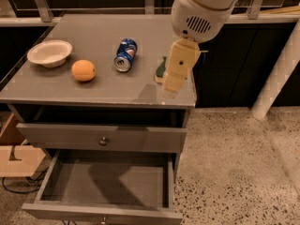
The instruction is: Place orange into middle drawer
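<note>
**Orange on the Surface, Middle Drawer Pulled Out**

Pulled well out at the bottom of the frame: the middle drawer [93, 186], its grey floor in plain view with a broad shadow across it. Directly above, pushed shut: the upper drawer [56, 134], with 1 small round knob [103, 140] at its centre.

Toward the left on the grey surface [93, 29]: a white bowl [49, 53], upright, showing only its own pale inside. Just right of the bowl and apart from it: the orange [83, 71], resting on the surface left of centre in the frame, above both drawers and inside neither. Round all over, so no long axis to name, and no telling which way its stem end faces.

Right of the orange and apart from it: a blue can [125, 55] lying on its side, long axis running nearly up and down the frame, silver end turned toward the lower edge. Farther right, near the surface's right edge: a green and yellow sponge [161, 69], partly hidden.

Hanging from the white arm housing [199, 13] at upper right: the cream claw [171, 89], angled down and slightly left over the right front corner of the surface, in front of the sponge and well apart from the orange. Released or clenched: cannot tell.
</note>
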{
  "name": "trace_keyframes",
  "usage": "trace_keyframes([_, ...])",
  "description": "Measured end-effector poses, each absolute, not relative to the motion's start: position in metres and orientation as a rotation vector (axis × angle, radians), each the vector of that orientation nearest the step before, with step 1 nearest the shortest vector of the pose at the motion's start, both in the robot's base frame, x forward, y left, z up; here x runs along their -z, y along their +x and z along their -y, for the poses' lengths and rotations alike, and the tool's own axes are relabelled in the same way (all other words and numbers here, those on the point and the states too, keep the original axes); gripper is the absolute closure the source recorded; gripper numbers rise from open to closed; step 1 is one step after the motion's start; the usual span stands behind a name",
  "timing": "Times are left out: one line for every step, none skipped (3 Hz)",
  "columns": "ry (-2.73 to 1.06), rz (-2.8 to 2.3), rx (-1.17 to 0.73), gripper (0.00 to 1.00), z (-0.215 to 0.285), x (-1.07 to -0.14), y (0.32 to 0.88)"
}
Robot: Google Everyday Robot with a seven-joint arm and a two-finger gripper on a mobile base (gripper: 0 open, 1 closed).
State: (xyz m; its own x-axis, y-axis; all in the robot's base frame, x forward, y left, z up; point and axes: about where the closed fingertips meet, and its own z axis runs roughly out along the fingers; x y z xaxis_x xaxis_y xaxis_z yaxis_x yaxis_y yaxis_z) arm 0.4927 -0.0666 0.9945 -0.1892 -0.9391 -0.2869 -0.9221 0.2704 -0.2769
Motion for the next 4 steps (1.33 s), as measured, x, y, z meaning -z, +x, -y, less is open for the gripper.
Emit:
trace_keyframes([-1.685,-2.152,0.059,0.0,0.067,-0.994,0.493])
trace_keyframes([-1.619,-2.1,0.013,0.0,0.026,-0.998,0.509])
trace_keyframes([-1.583,-2.05,-0.024,0.0,-0.008,-1.005,0.524])
trace_keyframes([-1.583,-2.05,-0.024,0.0,-0.008,-1.005,0.524])
